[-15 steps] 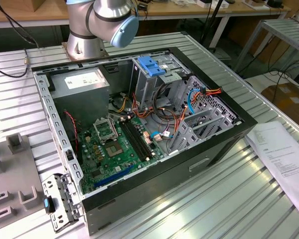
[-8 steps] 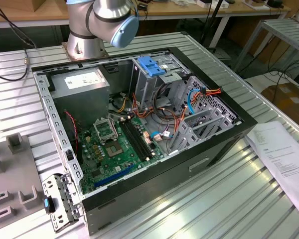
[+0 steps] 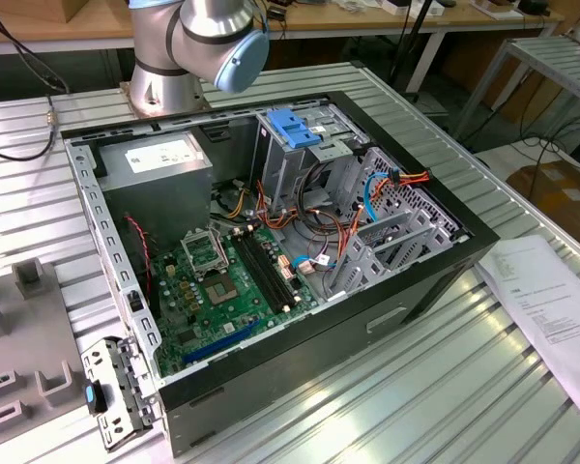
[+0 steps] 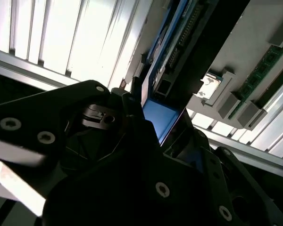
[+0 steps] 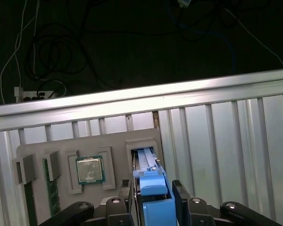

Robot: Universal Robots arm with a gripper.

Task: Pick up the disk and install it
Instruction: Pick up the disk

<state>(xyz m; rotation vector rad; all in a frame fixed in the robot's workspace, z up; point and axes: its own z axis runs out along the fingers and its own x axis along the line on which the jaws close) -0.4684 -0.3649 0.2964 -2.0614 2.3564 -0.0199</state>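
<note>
Exterior view: an open computer case [image 3: 271, 251] lies on the slatted metal table [image 3: 522, 387]. The arm [image 3: 188, 48] rises behind it, and a grey tray [image 3: 29, 358] sits at the exterior view's left.

In the first wrist view, the disk [image 5: 148, 162] stands on edge in a slot of the tray, beside a processor chip [image 5: 89, 169]. The gripper [image 5: 153, 195] holds its fingers narrow, pressed to both sides of the disk's blue end tab.

In the second wrist view, that tab sits clamped between the dark fingers [image 4: 132, 110].
</note>
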